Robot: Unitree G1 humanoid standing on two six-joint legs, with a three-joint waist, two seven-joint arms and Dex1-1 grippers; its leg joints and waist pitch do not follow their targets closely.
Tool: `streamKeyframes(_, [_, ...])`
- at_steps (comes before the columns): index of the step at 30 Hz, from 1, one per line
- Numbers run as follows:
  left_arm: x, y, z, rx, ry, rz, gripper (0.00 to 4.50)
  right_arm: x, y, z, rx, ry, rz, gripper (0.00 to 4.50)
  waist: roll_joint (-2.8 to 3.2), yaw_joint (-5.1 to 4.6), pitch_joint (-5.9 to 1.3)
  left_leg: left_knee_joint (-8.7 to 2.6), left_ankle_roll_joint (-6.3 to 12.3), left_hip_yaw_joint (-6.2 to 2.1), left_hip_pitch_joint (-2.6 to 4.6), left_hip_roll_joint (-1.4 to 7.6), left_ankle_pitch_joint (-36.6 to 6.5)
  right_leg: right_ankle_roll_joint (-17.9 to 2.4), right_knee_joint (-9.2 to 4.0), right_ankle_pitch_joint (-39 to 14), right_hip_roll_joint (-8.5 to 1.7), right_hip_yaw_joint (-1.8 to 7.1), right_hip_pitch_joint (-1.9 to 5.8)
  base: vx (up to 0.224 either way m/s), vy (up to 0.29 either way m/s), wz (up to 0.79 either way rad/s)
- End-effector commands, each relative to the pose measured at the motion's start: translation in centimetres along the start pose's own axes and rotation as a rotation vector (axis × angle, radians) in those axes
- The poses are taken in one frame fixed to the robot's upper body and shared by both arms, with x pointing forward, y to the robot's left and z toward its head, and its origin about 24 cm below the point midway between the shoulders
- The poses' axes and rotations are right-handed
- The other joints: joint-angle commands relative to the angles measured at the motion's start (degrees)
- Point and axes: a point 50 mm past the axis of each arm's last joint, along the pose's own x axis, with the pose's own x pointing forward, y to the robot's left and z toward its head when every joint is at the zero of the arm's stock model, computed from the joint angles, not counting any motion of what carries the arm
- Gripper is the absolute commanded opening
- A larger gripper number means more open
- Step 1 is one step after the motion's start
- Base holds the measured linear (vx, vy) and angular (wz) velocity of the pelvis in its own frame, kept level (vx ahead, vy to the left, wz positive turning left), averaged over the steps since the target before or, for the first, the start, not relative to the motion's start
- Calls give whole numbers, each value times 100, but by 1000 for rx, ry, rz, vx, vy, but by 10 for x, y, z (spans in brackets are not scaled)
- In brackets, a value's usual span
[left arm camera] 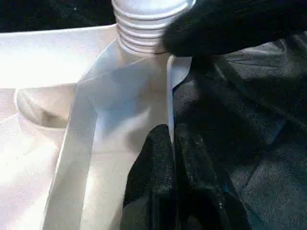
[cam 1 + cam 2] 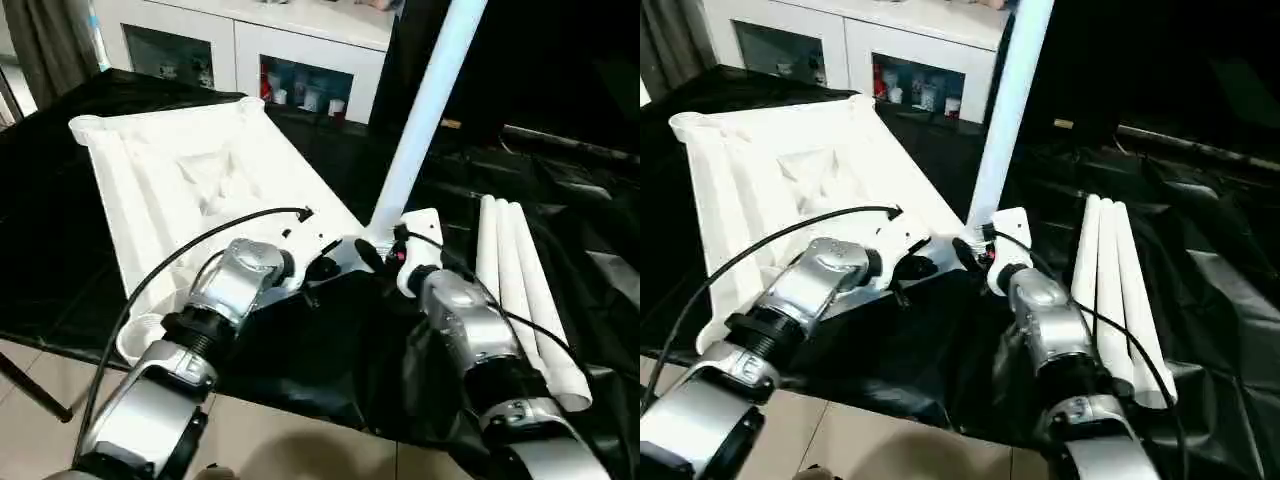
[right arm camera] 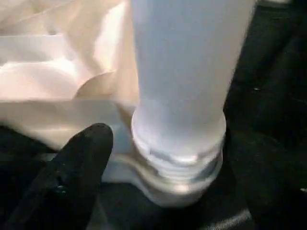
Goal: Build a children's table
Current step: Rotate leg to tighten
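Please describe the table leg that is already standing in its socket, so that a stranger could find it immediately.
Find the upside-down white tabletop on the black cloth. At its near corner, between the two grippers, one leg stands upright, its threaded end in the corner socket. The other three legs lie flat together on the cloth beside it.

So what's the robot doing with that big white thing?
It's building a children's table. The table top lies upside down on a black cloth. One leg stands upright in the near corner socket, its threads partly showing. The left gripper is shut on the top's edge beside that socket, and the right gripper sits at the leg's base. Three more legs lie waiting on the right.
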Motion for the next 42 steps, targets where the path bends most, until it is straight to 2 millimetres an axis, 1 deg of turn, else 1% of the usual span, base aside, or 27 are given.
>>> streamKeyframes(1, [0, -7, 2, 37, -37, -58, 0, 2, 21, 7, -57, -2, 209, 387, 81, 14, -361, -430, -22, 110, 5, -98, -1346, -964, -468, -916, -138, 108, 284, 0, 0, 0])
streamKeyframes(2, [-4, -6, -1, 33, -35, -77, 0, -4, 18, 6, -71, 7, 233, 387, 72, 0, -365, -415, 14, 127, 9, -105, -1247, -1022, -450, -755, -133, 114, 278, 0, 0, 0])
streamKeyframes(4, [-11, -7, -5, 49, -48, -122, 0, -12, 12, 6, -83, 24, 258, 387, 90, 4, -368, -411, 57, 135, 22, -98, -1063, -1129, -429, -531, -129, 119, 279, 0, 0, 0])
streamKeyframes(5, [-14, -6, -9, 37, -42, -143, 0, -15, 9, 6, -91, 36, 269, 387, 89, 10, -364, -403, 55, 142, 32, -100, -1053, -1154, -427, -499, -126, 120, 272, 0, 0, 0])
streamKeyframes(6, [-15, -7, -9, 37, -44, -147, 0, -16, 9, 6, -92, 37, 272, 387, 73, 3, -359, -412, 54, 141, 20, -100, -1030, -1186, -410, -495, -128, 120, 287, 0, 0, 0])
streamKeyframes(8, [-28, -11, -10, 35, -78, -259, 0, -25, 6, 5, -114, 64, 341, 387, 80, 7, -355, -415, 40, 145, 47, -89, -1084, -1209, -420, -563, -128, 121, 272, 0, 0, 0])
streamKeyframes(9, [-32, -14, -10, 52, -94, -301, 0, -28, 6, 6, -117, 69, 368, 387, 88, 9, -356, -422, 50, 135, 40, -76, -1090, -1240, -403, -522, -136, 119, 284, 0, 0, 0])
streamKeyframes(10, [-35, -15, -11, 50, -91, -322, 0, -29, 7, 6, -117, 71, 382, 387, 106, 12, -353, -418, 64, 152, 69, -70, -1100, -1278, -404, -445, -127, 128, 251, 0, 0, 0])
streamKeyframes(12, [-38, -17, -12, 51, -86, -349, 0, -30, 7, 6, -119, 74, 400, 387, 110, 11, -358, -418, 66, 160, 74, -73, -1052, -1338, -381, -326, -114, 122, 250, 0, 0, 0])
streamKeyframes(13, [-41, -19, -14, 58, -78, -372, 0, -31, 8, 7, -123, 77, 414, 387, 92, 29, -354, -407, 83, 179, 93, -69, -1058, -1365, -378, -279, -115, 126, 233, 0, 0, 0])
streamKeyframes(14, [-43, -20, -15, 64, -71, -386, 0, -31, 8, 7, -128, 83, 424, 387, 103, 49, -349, -416, 82, 180, 89, -64, -1063, -1358, -373, -313, -122, 122, 243, 0, 0, 0])
streamKeyframes(16, [-45, -22, -17, 66, -67, -406, 0, -31, 8, 6, -144, 92, 428, 387, 97, 67, -354, -415, 72, 190, 91, -62, -1025, -1320, -372, -313, -129, 125, 245, 0, 0, 0])
streamKeyframes(20, [-46, -21, -16, 73, -67, -390, 0, -34, 10, 4, -160, 120, 464, 387, 88, 70, -344, -417, 21, 195, 78, -74, -1125, -1220, -395, -526, -136, 135, 250, 0, 0, 0])
streamKeyframes(21, [-47, -21, -16, 72, -68, -392, 0, -34, 10, 3, -163, 124, 469, 387, 76, 73, -347, -416, 14, 196, 77, -73, -1113, -1194, -400, -568, -140, 135, 251, 0, 0, 0])
streamKeyframes(22, [-47, -21, -15, 72, -69, -392, 0, -34, 10, 3, -162, 124, 471, 387, 82, 74, -353, -413, 11, 194, 75, -72, -1063, -1192, -390, -534, -144, 137, 253, 0, 0, 0])
streamKeyframes(24, [-47, -21, -15, 72, -69, -390, 0, -33, 10, 3, -160, 124, 470, 361, 81, 73, -356, -409, 14, 195, 75, -75, -1014, -1193, -384, -478, -136, 134, 252, 0, 0, 0])
streamKeyframes(25, [-47, -21, -14, 71, -69, -390, 0, -33, 10, 3, -160, 123, 470, 352, 70, 75, -360, -403, 29, 196, 68, -80, -923, -1199, -369, -378, -132, 132, 260, 0, 0, 0])
streamKeyframes(26, [-47, -21, -14, 71, -70, -387, 0, -32, 10, 4, -156, 118, 470, 342, 76, 77, -361, -400, 32, 196, 72, -80, -902, -1205, -368, -351, -133, 132, 259, 0, 0, 0])
streamKeyframes(27, [-47, -20, -14, 71, -70, -387, 0, -32, 10, 4, -154, 117, 470, 342, 73, 74, -361, -399, 42, 197, 69, -83, -878, -1211, -363, -316, -128, 131, 259, 0, 0, 0])
streamKeyframes(32, [-49, -21, -15, 68, -69, -390, 0, -31, 12, 4, -137, 109, 473, 295, 71, 77, -362, -395, 46, 200, 70, -85, -881, -1214, -365, -335, -129, 132, 264, 0, 0, 0])
streamKeyframes(33, [-49, -21, -16, 67, -68, -391, 0, -31, 12, 4, -129, 108, 470, 288, 102, 79, -364, -397, 36, 195, 76, -83, -889, -1218, -359, -337, -130, 131, 262, 0, 0, 0])
streamKeyframes(36, [-47, -23, -18, 58, -62, -390, 0, -28, 12, -2, -110, 121, 421, 278, 87, 66, -368, -395, 24, 194, 68, -89, -867, -1228, -355, -275, -122, 127, 269, 0, 0, 0])
streamKeyframes(37, [-46, -23, -18, 57, -61, -387, 0, -28, 11, -3, -110, 125, 412, 276, 96, 52, -360, -400, -7, 194, 69, -90, -925, -1221, -365, -346, -123, 129, 262, 0, 0, 0])
streamKeyframes(38, [-43, -22, -18, 49, -58, -366, 0, -25, 9, -5, -109, 132, 363, 276, 95, 50, -359, -403, -18, 194, 71, -90, -962, -1212, -371, -404, -126, 128, 263, 0, 0, 0])
streamKeyframes(40, [-33, -17, -15, 33, -56, -272, 0, -19, 4, -11, -72, 141, 240, 274, 86, 19, -339, -415, -81, 196, 70, -94, -1109, -1169, -406, -677, -131, 134, 241, 0, 0, 0])
streamKeyframes(41, [-26, -13, -12, 12, -53, -192, 0, -14, 2, -15, -29, 138, 153, 274, 66, -2, -339, -417, -160, 192, 80, -90, -1279, -1089, -436, -1027, -142, 140, 227, 0, 0, 0])
streamKeyframes(42, [-18, -9, -8, -10, -52, -116, 0, -9, 2, -18, 17, 141, 84, 274, 69, 3, -336, -420, -180, 194, 102, -94, -1327, -1060, -458, -1171, -142, 139, 212, 0, 0, 0])
